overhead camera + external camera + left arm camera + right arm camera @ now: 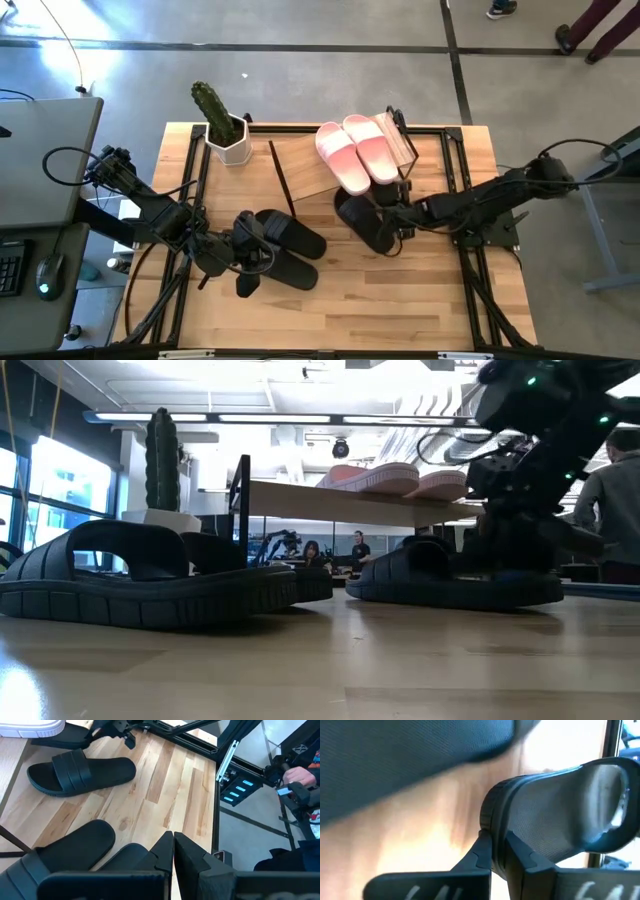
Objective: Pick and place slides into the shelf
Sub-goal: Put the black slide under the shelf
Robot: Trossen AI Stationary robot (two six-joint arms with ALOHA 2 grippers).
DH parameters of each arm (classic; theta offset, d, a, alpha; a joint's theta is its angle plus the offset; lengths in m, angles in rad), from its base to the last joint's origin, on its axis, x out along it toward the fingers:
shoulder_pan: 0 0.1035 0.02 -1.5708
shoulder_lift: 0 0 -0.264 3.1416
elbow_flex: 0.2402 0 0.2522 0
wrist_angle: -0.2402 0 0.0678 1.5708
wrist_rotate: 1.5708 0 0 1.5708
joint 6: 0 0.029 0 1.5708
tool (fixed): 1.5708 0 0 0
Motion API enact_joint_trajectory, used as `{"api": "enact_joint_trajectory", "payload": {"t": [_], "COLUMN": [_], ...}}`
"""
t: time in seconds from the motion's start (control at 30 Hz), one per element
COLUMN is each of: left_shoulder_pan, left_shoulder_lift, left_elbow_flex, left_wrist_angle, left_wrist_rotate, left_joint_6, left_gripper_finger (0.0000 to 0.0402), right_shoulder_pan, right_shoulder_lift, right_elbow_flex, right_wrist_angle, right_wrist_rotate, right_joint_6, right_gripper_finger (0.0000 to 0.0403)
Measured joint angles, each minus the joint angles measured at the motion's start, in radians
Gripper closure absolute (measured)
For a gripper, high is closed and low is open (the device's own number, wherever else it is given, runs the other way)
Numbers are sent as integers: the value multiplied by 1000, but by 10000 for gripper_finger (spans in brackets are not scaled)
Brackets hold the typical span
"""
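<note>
Slide count: two pink, four black.
Both pink slides (357, 152) sit atop the shelf (305, 168). My right gripper (498, 851) is shut at one black slide's heel; my left gripper (173, 846) is clenched, holding nothing.

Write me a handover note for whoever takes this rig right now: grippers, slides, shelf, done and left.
Right gripper: shut at the heel of a black slide lying on the table in front of the shelf.
Left gripper: shut, empty, over the black pair at table centre-left.
Done: pink pair sits on the shelf top.
Left: both black pairs, all four slides on the table.
</note>
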Motion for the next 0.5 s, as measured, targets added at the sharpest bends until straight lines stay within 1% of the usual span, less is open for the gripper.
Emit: {"api": "enact_joint_trajectory", "payload": {"t": [0.13, 0.27, 0.5], "left_shoulder_pan": [0, 0, 0], "left_shoulder_lift": [0, 0, 0], "left_elbow_flex": [0, 0, 0], "left_wrist_angle": [0, 0, 0], "left_wrist_rotate": [0, 0, 0], "left_joint_6": [1, 3, 3], "left_gripper_finger": [399, 399, 399], "right_shoulder_pan": [-57, -119, -161], "right_shoulder_lift": [0, -1, -1], "right_elbow_flex": [0, 0, 0], "right_wrist_angle": [-6, 6, 3], "right_wrist_rotate": [-19, -94, -104], "right_joint_6": [-56, -124, -131], "right_gripper_finger": [403, 403, 403]}}
